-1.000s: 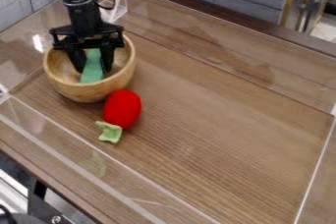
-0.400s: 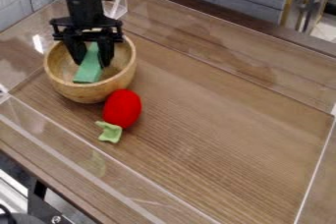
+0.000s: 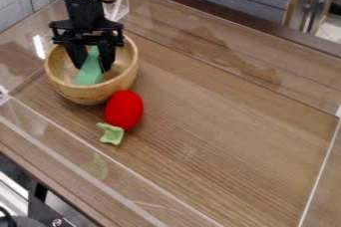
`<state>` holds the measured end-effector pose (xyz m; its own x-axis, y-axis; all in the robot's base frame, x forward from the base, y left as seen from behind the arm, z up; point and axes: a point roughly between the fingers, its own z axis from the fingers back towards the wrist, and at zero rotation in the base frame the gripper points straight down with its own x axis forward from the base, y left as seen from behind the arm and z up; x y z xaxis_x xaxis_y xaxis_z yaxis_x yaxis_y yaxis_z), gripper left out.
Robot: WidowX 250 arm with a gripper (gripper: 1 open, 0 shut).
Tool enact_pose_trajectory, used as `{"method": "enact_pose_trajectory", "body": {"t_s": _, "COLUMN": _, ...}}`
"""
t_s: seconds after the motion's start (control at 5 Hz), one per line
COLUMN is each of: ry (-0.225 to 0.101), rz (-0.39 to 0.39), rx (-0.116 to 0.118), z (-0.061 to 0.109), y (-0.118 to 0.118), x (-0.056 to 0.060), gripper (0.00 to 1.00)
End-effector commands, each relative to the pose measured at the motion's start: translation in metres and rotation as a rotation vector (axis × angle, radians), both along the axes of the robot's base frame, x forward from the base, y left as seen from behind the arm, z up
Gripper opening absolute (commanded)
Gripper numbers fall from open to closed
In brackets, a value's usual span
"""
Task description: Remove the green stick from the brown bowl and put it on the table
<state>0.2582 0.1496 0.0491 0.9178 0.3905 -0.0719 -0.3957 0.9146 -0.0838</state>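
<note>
The brown bowl (image 3: 124, 76) stands at the left of the table (image 3: 226, 102). The green stick (image 3: 88, 74) leans tilted inside it, its lower end still within the rim. My black gripper (image 3: 90, 60) hangs straight down over the bowl, and its fingers are shut on the stick's upper part. The arm above hides the bowl's far rim.
A red ball (image 3: 124, 109) sits just in front and to the right of the bowl. A small pale green scrap (image 3: 112, 136) lies in front of the ball. Clear plastic walls (image 3: 27, 107) line the table's edges, one close to the bowl's left.
The gripper has risen slightly and shifted a little left, with the green stick moving along between its fingers. Bowl, ball and scrap have stayed put.
</note>
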Motion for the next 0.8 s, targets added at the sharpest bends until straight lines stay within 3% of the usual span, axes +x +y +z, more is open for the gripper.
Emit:
{"method": "enact_pose_trajectory", "body": {"t_s": 0.0, "ry": -0.090, "rz": 0.024, "rx": 0.042, "z": 0.023, "y": -0.003, "x": 0.013, "gripper": 0.00}}
{"method": "enact_pose_trajectory", "body": {"t_s": 0.2, "ry": -0.115, "rz": 0.049, "rx": 0.039, "z": 0.026, "y": -0.015, "x": 0.021, "gripper": 0.00}}
{"method": "enact_pose_trajectory", "body": {"t_s": 0.6, "ry": -0.168, "rz": 0.059, "rx": 0.022, "z": 0.048, "y": -0.023, "x": 0.012, "gripper": 0.00}}
